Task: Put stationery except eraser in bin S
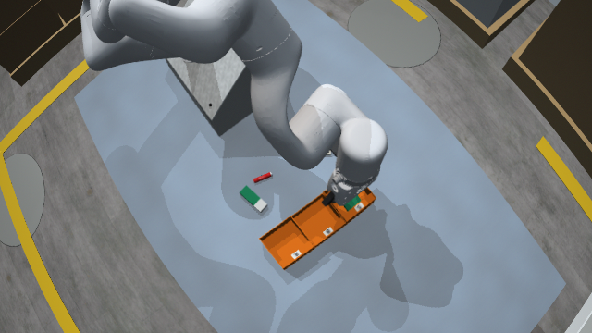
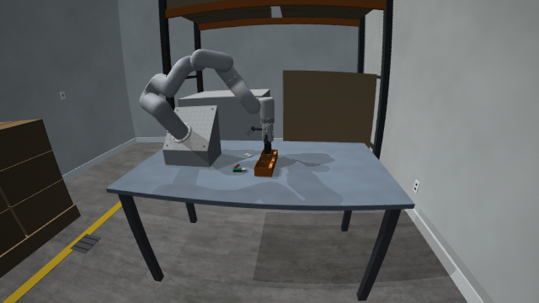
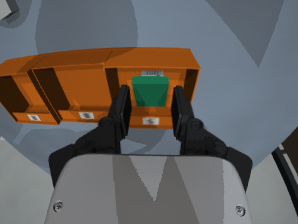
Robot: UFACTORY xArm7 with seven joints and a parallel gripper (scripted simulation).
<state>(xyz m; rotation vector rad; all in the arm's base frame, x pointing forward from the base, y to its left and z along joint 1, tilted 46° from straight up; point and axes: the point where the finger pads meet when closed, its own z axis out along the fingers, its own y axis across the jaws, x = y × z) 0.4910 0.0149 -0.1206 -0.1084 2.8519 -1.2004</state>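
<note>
My gripper (image 3: 151, 96) (image 1: 339, 200) (image 2: 267, 148) hangs over the end compartment of an orange row of three bins (image 1: 277, 228) (image 3: 67, 56) (image 2: 263, 170). Its fingers stand apart on either side of a green block (image 3: 150, 90) (image 1: 352, 203), with a small gap beside the block, which sits low inside that compartment. The bin labels are too small to read. A red battery (image 1: 263, 177) and a green and white eraser (image 1: 253, 198) lie on the table to the left of the bins.
The arm's grey base block (image 1: 213, 88) (image 2: 191, 136) stands at the back left of the table. A small white thing (image 2: 248, 155) lies on the table behind the bins. The table's edges are far from the bins.
</note>
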